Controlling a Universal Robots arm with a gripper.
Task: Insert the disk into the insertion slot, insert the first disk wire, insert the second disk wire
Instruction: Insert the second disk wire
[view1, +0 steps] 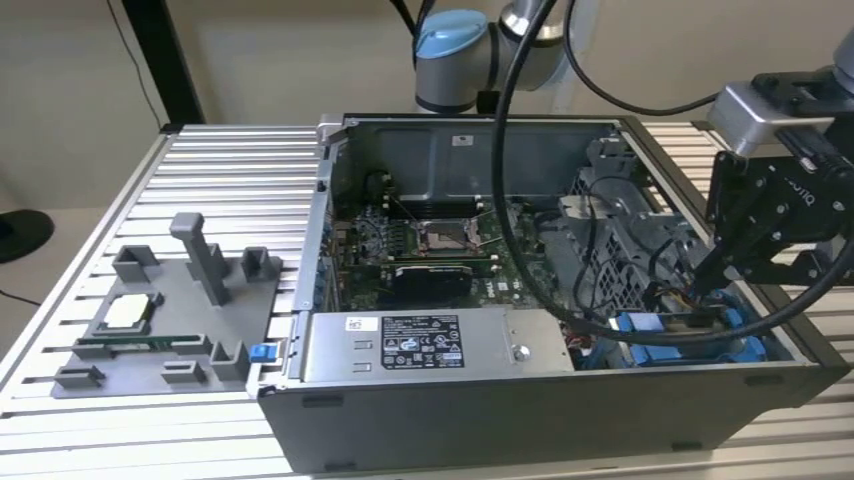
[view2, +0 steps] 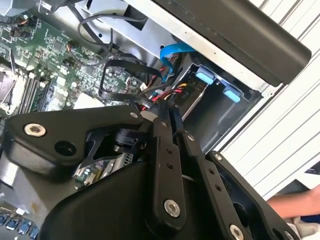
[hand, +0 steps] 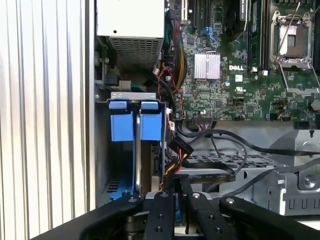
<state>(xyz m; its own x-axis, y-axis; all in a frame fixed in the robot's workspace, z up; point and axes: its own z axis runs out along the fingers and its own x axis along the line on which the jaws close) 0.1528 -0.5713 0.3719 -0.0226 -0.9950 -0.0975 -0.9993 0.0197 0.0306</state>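
The disk (hand: 137, 160) stands edge-on in the insertion slot (hand: 132, 95), its blue frame tabs (hand: 122, 127) at the bay's mouth. In the exterior view the blue frame (view1: 647, 327) lies in the case's corner nearest the camera, on the exterior view's right. A black connector (hand: 180, 148) on a bundle of yellow, red and black wires (hand: 170, 167) hangs beside the disk. My gripper (hand: 177, 186) is right at this bundle, fingers pressed together on the wires. They run out from the fingertips (view2: 161, 116) toward the disk (view2: 192, 92). From outside, the gripper (view1: 701, 272) dips into the case above the bay.
The grey power-supply box (view1: 414, 345) lies along the case's front wall. The motherboard (view1: 427, 245) fills the case floor, and a perforated cage (view1: 627, 240) with black cables stands behind the bay. A blue flat cable (view2: 172, 50) loops nearby. A grey parts fixture (view1: 160, 320) sits on the table at the exterior view's left.
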